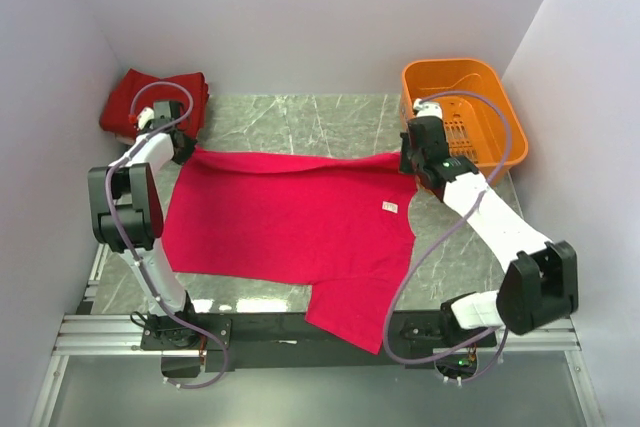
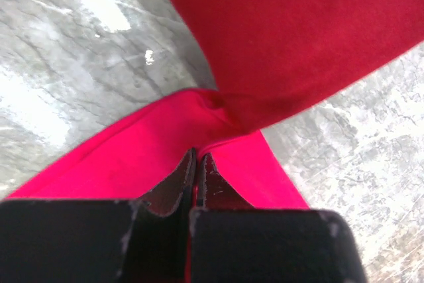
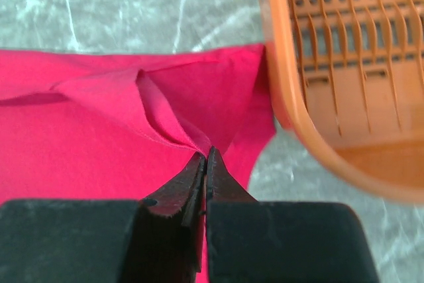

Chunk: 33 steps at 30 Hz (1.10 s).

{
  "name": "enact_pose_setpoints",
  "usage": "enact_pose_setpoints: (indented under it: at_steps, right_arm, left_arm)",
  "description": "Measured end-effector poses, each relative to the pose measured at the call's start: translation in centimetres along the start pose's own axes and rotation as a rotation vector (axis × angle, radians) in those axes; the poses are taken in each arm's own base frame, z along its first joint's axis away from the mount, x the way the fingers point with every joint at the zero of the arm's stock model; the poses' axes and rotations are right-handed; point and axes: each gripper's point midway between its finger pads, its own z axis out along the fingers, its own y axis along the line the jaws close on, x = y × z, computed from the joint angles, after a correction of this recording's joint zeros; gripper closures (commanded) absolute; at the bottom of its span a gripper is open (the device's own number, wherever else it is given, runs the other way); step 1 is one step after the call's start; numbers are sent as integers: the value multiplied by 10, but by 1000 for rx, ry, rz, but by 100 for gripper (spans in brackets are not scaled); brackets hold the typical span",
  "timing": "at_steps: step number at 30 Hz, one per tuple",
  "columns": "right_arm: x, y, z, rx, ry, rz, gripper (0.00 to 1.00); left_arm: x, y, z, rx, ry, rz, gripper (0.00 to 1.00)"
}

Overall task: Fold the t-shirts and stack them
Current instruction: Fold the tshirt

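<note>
My left gripper (image 2: 197,171) is pressed together on the crimson t-shirt (image 1: 285,217), and it pinches the corner of the cloth at 10 o'clock. My right gripper (image 3: 206,162) is closed tight too, with a fold of the same shirt between the fingertips, at the corner toward 2 o'clock. The shirt lies spread on the middle of the marble table (image 1: 300,122), and one sleeve reaches over the near edge at about 5 o'clock. The pile of darker red t-shirts (image 1: 150,102) sits at 10 o'clock, just beside my left gripper. The orange basket (image 1: 452,64) stands at 2 o'clock, just beside my right gripper
</note>
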Motion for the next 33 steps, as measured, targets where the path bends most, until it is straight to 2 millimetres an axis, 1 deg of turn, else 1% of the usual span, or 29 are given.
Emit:
enact_pose_setpoints:
  at_steps: [4, 8, 13, 16, 19, 24, 26, 30, 33]
  right_arm:
    - [8, -7, -14, 7, 4, 10, 100]
    - [17, -10, -21, 9, 17, 11, 100]
    - [30, -12, -29, 10, 40, 5, 100]
    - [34, -9, -35, -5, 43, 5, 100]
    - [44, -1, -40, -28, 57, -5, 100]
    - [74, 9, -45, -47, 124, -39, 100]
    - [88, 7, -46, -36, 158, -49, 100]
    - [110, 1, -47, -9, 214, -53, 100]
    - [122, 1, -48, -11, 248, -47, 100]
  left_arm:
    - [-3, 8, -1, 3, 14, -12, 100]
    - [-6, 14, -5, -2, 19, -13, 100]
    - [-3, 17, -6, -9, 35, 6, 100]
    - [-3, 17, -8, -6, 38, 12, 100]
    - [-4, 18, -11, -10, 40, 14, 100]
    - [-3, 22, -15, -22, 48, 26, 99]
    - [-1, 24, -16, -30, 53, 34, 99]
    - [0, 28, -16, -42, 58, 42, 99]
    - [0, 32, -16, -54, 63, 44, 99]
